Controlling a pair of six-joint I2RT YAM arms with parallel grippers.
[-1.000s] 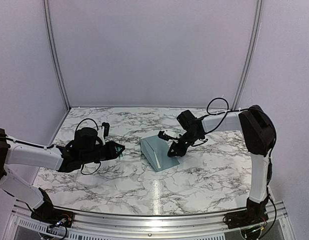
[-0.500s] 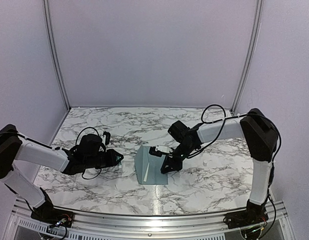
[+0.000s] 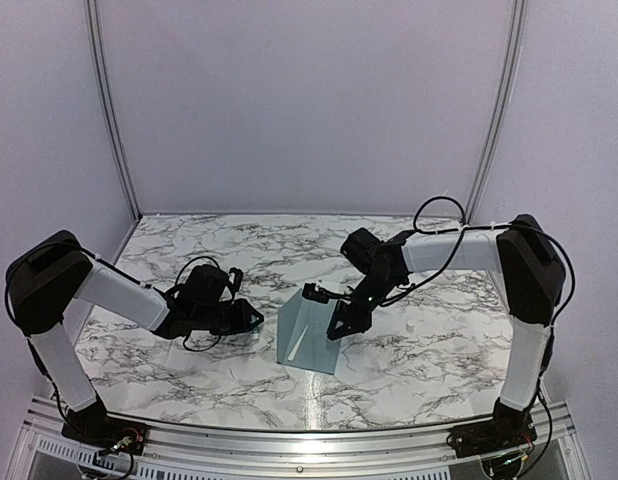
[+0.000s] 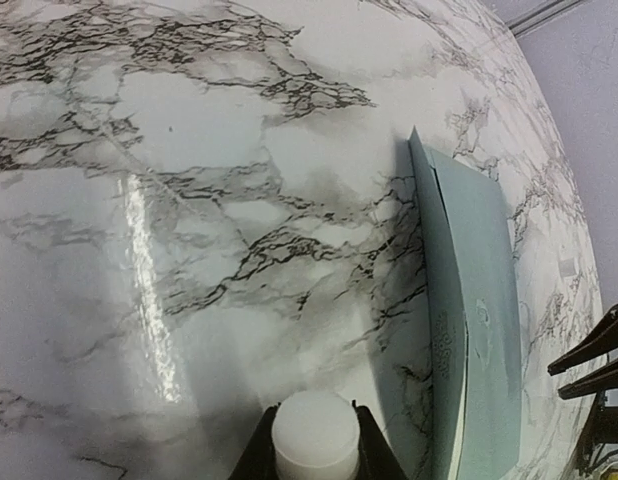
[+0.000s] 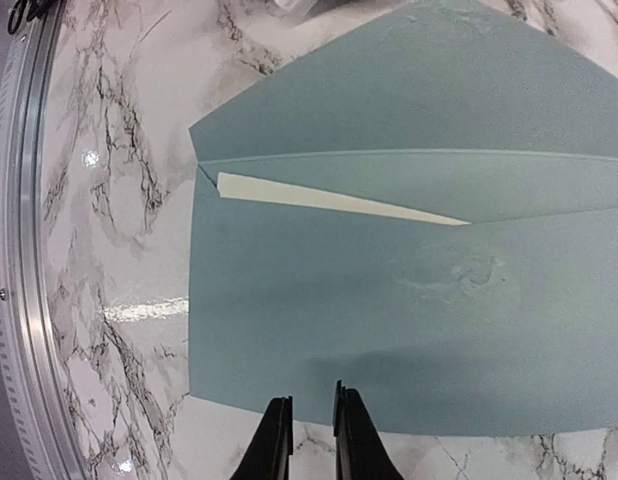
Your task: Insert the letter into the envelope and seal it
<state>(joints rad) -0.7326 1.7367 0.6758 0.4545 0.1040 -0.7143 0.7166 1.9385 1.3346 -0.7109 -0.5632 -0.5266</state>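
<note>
Right gripper (image 5: 307, 432), fingers nearly closed on nothing, hovers at the envelope (image 3: 307, 335) mid-table, a sliver of letter (image 5: 329, 197) showing under its flap, while the left gripper (image 4: 316, 440) clasps a white-capped tube (image 4: 314, 434); sealing looks next.

A white marble-patterned table (image 3: 239, 365) with dark grey veins filled the lower half of the overhead view. Plain pale lilac walls (image 3: 309, 100) enclosed it on three sides, with two thin metal poles (image 3: 107, 100) rising at the back corners. A ridged metal rail (image 3: 289, 440) ran along the near edge. Overhead light glared off the glossy tabletop.
</note>
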